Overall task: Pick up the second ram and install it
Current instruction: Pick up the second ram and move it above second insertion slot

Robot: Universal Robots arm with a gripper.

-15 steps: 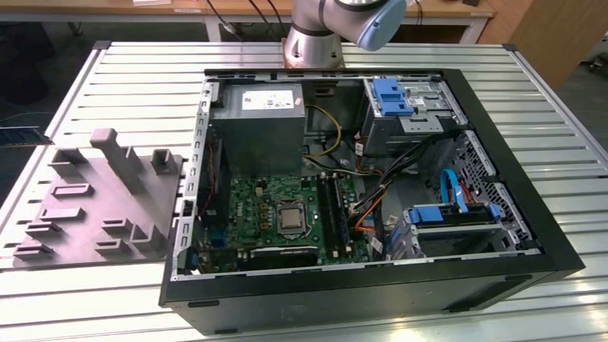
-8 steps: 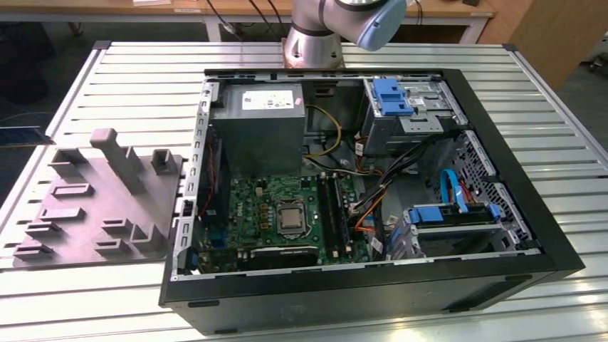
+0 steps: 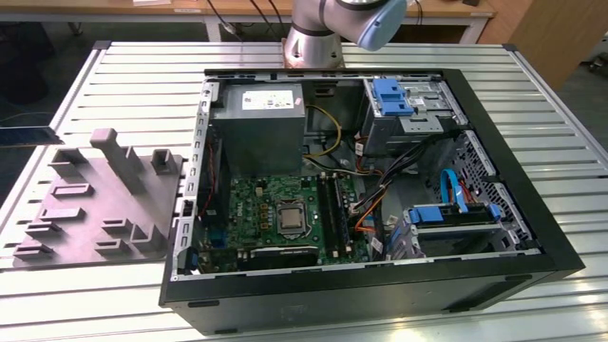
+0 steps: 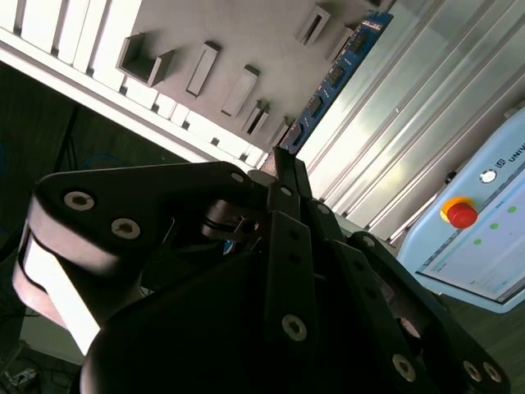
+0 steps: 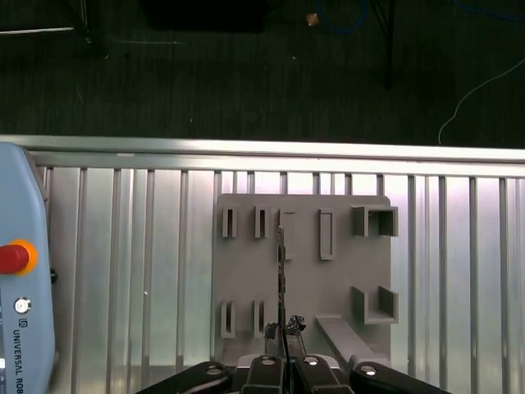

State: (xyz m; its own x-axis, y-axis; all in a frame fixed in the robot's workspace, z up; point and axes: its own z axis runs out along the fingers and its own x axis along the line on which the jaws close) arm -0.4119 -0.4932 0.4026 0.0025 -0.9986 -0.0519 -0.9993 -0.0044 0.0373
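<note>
The tool (image 5: pixel 284 330) is clamped on the second ram (image 5: pixel 280 271), a long, thin, dark blue-green memory stick with a row of black chips. Its two black fingers pinch one end, and the rest juts out unsupported. In both wrist views the stick hangs in the air over the flat grey plastic fixture tray (image 5: pixel 303 287) with its moulded holders, touching none of them. In the exterior view the stick (image 3: pixel 28 135) shows at the far left, well apart from the open black computer tower (image 3: pixel 494 278). The tower lies on the slatted aluminium desk (image 3: pixel 285 57) to the exterior view's right of the tray.

The main risk, as I judge it, is the end-on hold. With so much length beyond the fingers, any knock could pivot the board in the grip. A tilted stick would then meet the long black slots (image 3: pixel 332 206) on the green motherboard (image 3: pixel 256 206) crooked and jam. The case wall and the loose cables beside those slots could also snag it.
</note>
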